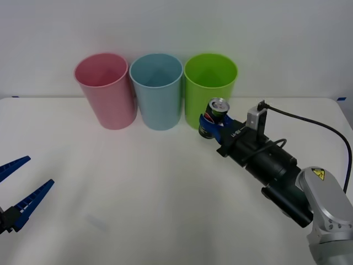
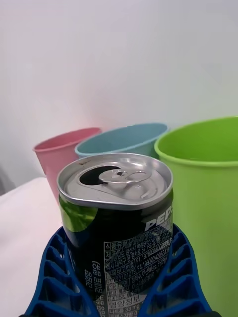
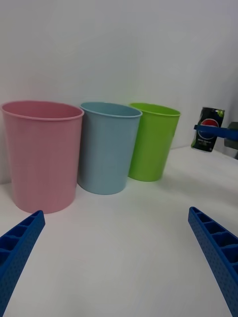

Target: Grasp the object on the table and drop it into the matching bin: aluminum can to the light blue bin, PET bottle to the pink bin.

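Observation:
The aluminum can [image 1: 217, 110], dark with a silver top, is held upright off the white table [image 1: 138, 193] between the blue fingers of my right gripper [image 1: 212, 123]. It hangs just in front of the lime green bin [image 1: 210, 77]. Close up, the can [image 2: 116, 218] sits between ribbed fingers [image 2: 52, 277], below the bins' rims. The light blue bin [image 1: 157, 91] stands in the middle of the row, to the can's left, and the pink bin [image 1: 105, 91] is leftmost. My left gripper [image 1: 39, 171] waits open well above the table at the near left, holding nothing.
The three bins stand side by side along the table's far edge against a white wall. From the left wrist, the pink bin [image 3: 42, 153], light blue bin [image 3: 106, 148] and green bin [image 3: 151, 141] line up, with the can [image 3: 208, 130] to the right of them.

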